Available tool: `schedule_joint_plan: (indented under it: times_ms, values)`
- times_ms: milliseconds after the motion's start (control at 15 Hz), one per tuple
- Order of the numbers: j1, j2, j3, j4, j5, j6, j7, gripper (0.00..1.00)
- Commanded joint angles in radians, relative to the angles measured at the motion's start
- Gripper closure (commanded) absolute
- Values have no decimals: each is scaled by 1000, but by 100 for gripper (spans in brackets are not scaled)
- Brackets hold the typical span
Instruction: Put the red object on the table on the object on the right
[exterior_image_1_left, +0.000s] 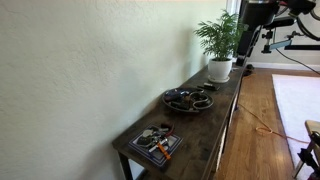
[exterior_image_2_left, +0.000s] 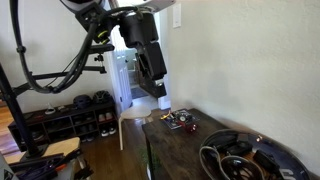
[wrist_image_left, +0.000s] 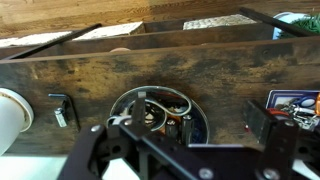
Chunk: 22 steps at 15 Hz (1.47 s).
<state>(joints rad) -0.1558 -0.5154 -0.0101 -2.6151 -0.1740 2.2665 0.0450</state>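
Note:
A long dark wooden table (exterior_image_1_left: 215, 110) runs along a wall. On it stands a round dark tray (exterior_image_1_left: 188, 100) holding cables and small parts; it also shows in the wrist view (wrist_image_left: 128, 100) and in an exterior view (exterior_image_2_left: 285, 155). A book-like pad (exterior_image_1_left: 155, 143) with small items, some red or orange, lies at one end of the table and shows in the wrist view (wrist_image_left: 295, 100) and in an exterior view (exterior_image_2_left: 181, 120). My gripper (wrist_image_left: 188, 135) hangs high above the tray, open and empty, and also shows in an exterior view (exterior_image_2_left: 156, 88).
A potted plant in a white pot (exterior_image_1_left: 220, 68) stands at the table's other end; the pot shows in the wrist view (wrist_image_left: 10, 120). A small black clip (wrist_image_left: 60, 108) lies between pot and tray. A shoe rack (exterior_image_2_left: 70, 118) stands on the floor behind.

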Motion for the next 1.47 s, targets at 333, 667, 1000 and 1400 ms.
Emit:
schedule_joint_plan:
  times_ms: [333,667,1000,1400]
  values:
    - [54,283,-2,187,24,44,15,0]
    - [78,418,10,272,5,107,45,0]
    - [116,536,22,368,23,121,80,0]
    - [139,572,18,397,12,110,86,0]
